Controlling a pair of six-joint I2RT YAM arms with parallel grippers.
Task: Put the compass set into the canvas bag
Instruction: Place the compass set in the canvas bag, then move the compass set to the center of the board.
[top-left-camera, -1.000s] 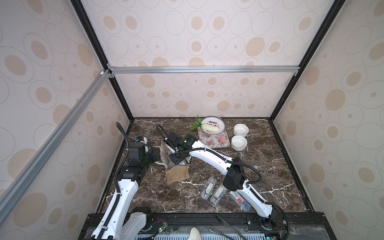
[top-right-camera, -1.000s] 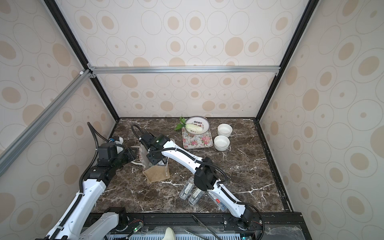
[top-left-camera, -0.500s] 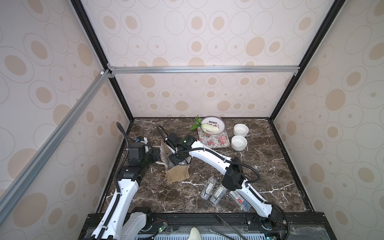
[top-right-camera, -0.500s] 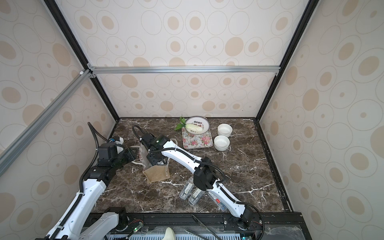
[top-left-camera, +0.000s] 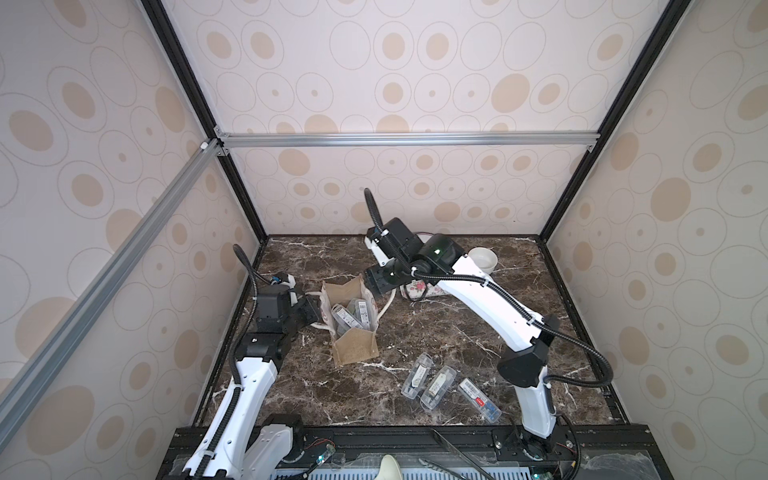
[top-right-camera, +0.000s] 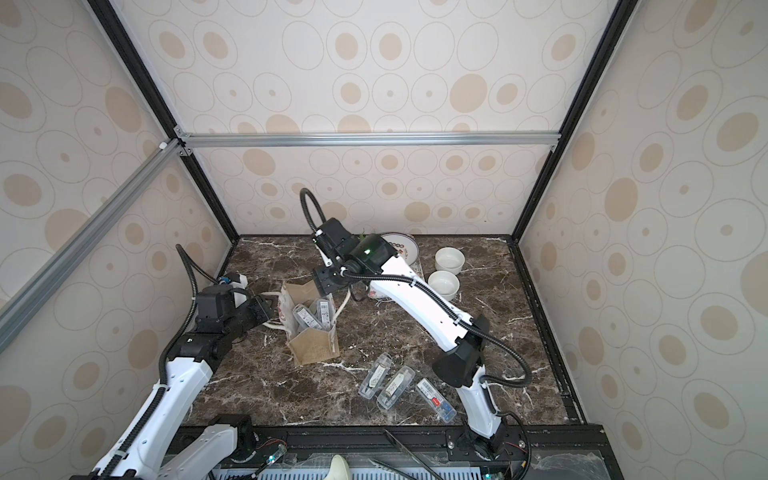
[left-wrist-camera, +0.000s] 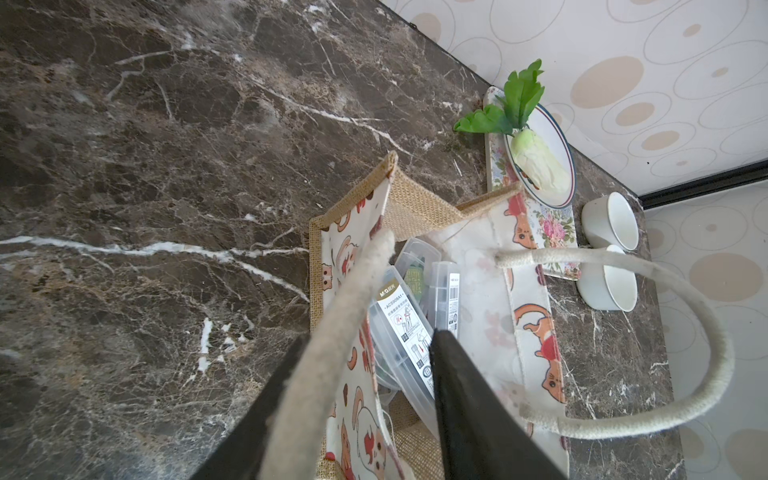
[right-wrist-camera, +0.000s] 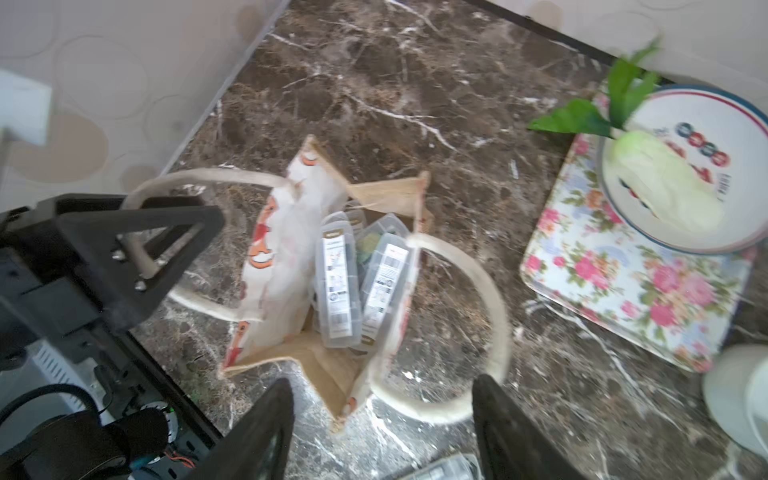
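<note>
Compass sets (top-left-camera: 351, 318) in clear cases stand on end inside the canvas bag (top-left-camera: 355, 353), which sits upright on the table (top-left-camera: 457, 332) close to my left arm. Three more cases (top-left-camera: 438, 386) lie loose near the right arm's base.

My left gripper (top-left-camera: 311, 311) is clamped on the bag's near rope handle. My right gripper (right-wrist-camera: 382, 380) hangs above the mouth, jaws apart and empty.

My worry is that the bag is soft and looks top-heavy, so a tug or a release on the left could tip it and spill the cases. The free handle (right-wrist-camera: 494, 316) loops close under the right fingers and could snag one.

Under the right forearm are a flowered tray (right-wrist-camera: 623, 282), a plate (top-right-camera: 411, 253) with a toy cabbage (right-wrist-camera: 665, 183), and two white cups (top-right-camera: 449, 261). I judge them close enough to get clipped when that arm swings back.
</note>
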